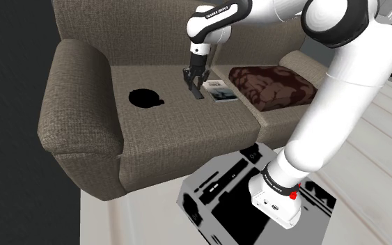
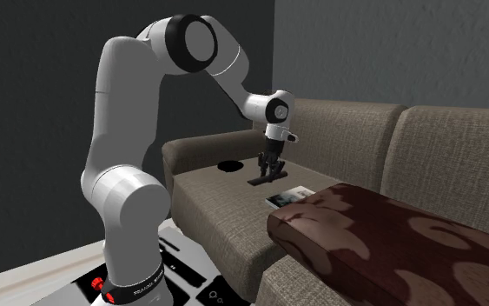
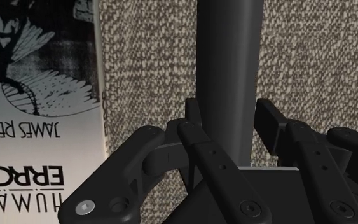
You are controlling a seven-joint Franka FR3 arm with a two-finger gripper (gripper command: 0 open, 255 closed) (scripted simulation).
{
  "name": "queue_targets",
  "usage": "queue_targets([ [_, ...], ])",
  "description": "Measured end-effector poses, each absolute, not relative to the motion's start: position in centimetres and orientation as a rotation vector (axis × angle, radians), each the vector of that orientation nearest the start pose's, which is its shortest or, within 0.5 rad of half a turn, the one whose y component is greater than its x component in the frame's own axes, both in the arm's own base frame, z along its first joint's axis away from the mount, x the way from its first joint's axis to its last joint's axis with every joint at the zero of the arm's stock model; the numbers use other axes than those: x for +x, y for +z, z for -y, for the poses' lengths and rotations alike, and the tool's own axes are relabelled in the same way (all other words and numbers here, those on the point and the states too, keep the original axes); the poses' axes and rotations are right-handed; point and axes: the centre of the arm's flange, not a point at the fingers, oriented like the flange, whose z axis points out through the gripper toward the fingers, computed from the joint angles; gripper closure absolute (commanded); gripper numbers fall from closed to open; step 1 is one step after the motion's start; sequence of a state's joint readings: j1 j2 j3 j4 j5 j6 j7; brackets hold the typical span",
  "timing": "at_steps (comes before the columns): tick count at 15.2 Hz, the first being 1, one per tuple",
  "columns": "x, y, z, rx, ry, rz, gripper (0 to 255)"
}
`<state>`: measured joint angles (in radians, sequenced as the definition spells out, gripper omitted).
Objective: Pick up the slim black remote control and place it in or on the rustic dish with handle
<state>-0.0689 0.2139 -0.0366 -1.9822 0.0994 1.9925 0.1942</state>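
The black dish [image 1: 145, 99] sat on the sofa seat [image 1: 173, 139], well apart from the tool [image 1: 196, 88]. The tool's fingers [image 3: 193, 124] were clamped on the long sides of the slim black remote [image 3: 227, 76], low at the seat fabric. A book [image 1: 221, 90] lay just beside the tool, with a brown patterned cushion [image 1: 274, 85] beyond it.

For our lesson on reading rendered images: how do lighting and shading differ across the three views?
Shoulder view: even light, the dish a flat black patch without shading. Second exterior view: dimmer, the sofa muted before a dark grey wall. Wrist view: black gripper and remote control barely separate in tone; the book cover bright.
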Motion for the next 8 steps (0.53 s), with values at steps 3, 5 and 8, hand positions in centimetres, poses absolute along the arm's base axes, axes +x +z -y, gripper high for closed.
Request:
queue_targets([
  [3, 57.0, 36.1, 5.3, -3.009, 0.316, -0.531, 255],
  [5, 56.9, 37.2, 5.2, -3.010, 0.317, -0.531, 255],
  [8, 57.0, 38.7, 5.2, -3.010, 0.316, -0.531, 255],
])
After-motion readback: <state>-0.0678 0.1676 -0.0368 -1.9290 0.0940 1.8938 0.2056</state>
